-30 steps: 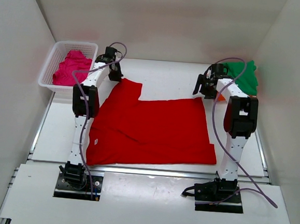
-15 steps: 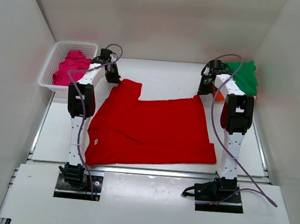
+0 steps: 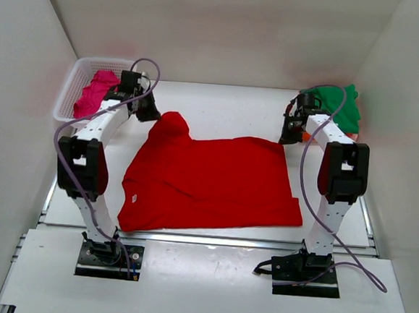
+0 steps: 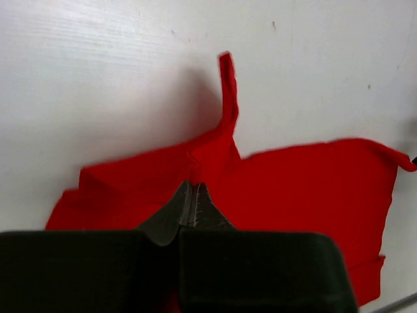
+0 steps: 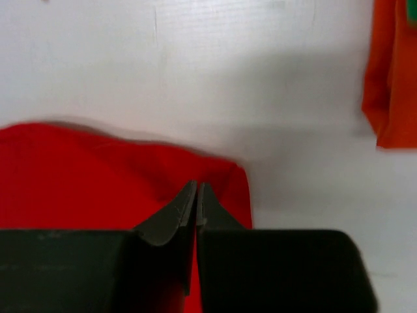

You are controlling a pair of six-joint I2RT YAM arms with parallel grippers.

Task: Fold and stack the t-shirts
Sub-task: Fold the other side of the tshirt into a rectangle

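Note:
The red t-shirt [image 3: 207,182] lies spread across the middle of the table. My left gripper [image 3: 147,112] is shut on its far-left sleeve and holds that part bunched up. In the left wrist view the closed tips [image 4: 194,184] pinch a raised fold of the red t-shirt [image 4: 293,189]. My right gripper [image 3: 289,137] is shut on the shirt's far-right corner. In the right wrist view the closed gripper [image 5: 197,185] bites the edge of the red t-shirt [image 5: 78,176]. A magenta t-shirt [image 3: 92,95] lies crumpled in the basket. A green t-shirt [image 3: 341,106] rests on an orange one [image 5: 391,78] at the far right.
The white lattice basket [image 3: 71,88] stands at the far left corner beside the left arm. White walls close in the table on three sides. The two arm bases [image 3: 106,253] sit on the near edge, with purple cables looping above each arm.
The right gripper has gone from open to shut on the shirt's far-right corner. The left arm has risen, lifting the held sleeve with it.

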